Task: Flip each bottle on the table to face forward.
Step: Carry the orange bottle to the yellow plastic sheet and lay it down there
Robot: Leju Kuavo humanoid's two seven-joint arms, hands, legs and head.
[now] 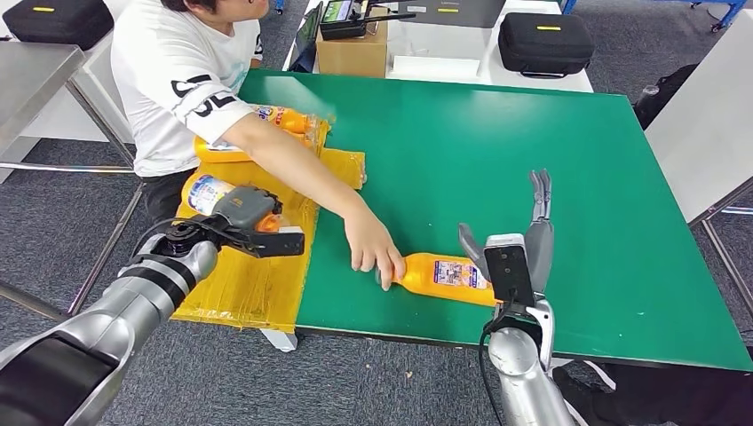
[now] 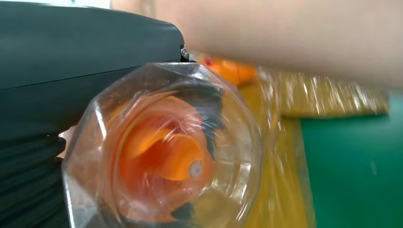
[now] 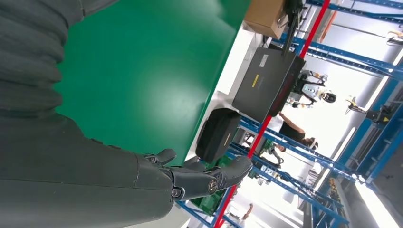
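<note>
An orange bottle lies on its side near the front edge of the green table, label up. A person's hand holds its cap end. My right hand hovers just right of that bottle with fingers straight and apart, holding nothing; in the right wrist view the fingers stretch out over the green table. My left hand grips a second orange bottle above the yellow mat. Its clear cap faces the left wrist camera. Two more bottles lie at the mat's far end.
The person in a white shirt stands at the table's left side, forearm stretched across the mat. A cardboard box and a black case sit beyond the far edge. A white table stands to the right, a metal one to the left.
</note>
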